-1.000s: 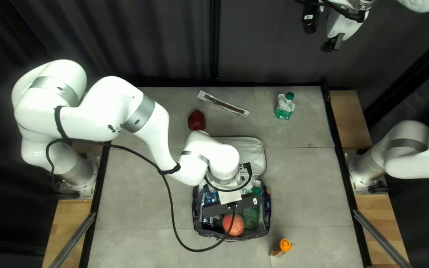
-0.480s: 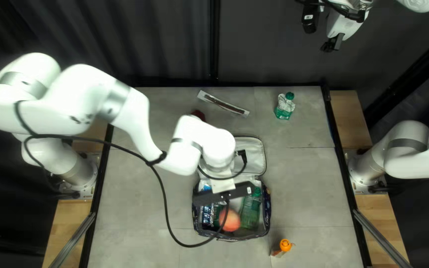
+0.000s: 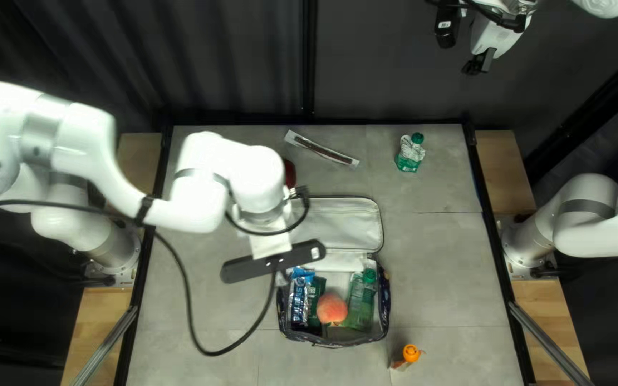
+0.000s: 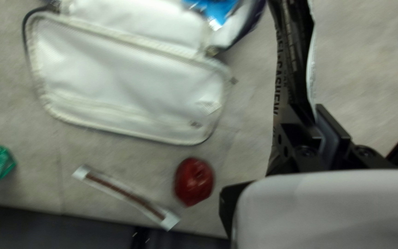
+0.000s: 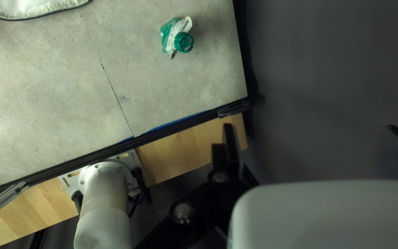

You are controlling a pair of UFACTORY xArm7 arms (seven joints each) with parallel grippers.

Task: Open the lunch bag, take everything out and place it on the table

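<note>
Gripping a dark snack bar (image 4: 288, 52) with the left gripper (image 4: 302, 116), just beside the open lunch bag (image 3: 336, 339).
Both fingers are pressing the bar from two sides. The bag is lying beside and below this gripper, its white lid (image 4: 126, 86) lying flat; a peach (image 3: 332, 309), a green pouch (image 3: 361, 300) and a blue packet (image 3: 299, 300) are sitting inside. The right gripper (image 3: 479, 61) is hanging open, well apart from the bag.
</note>
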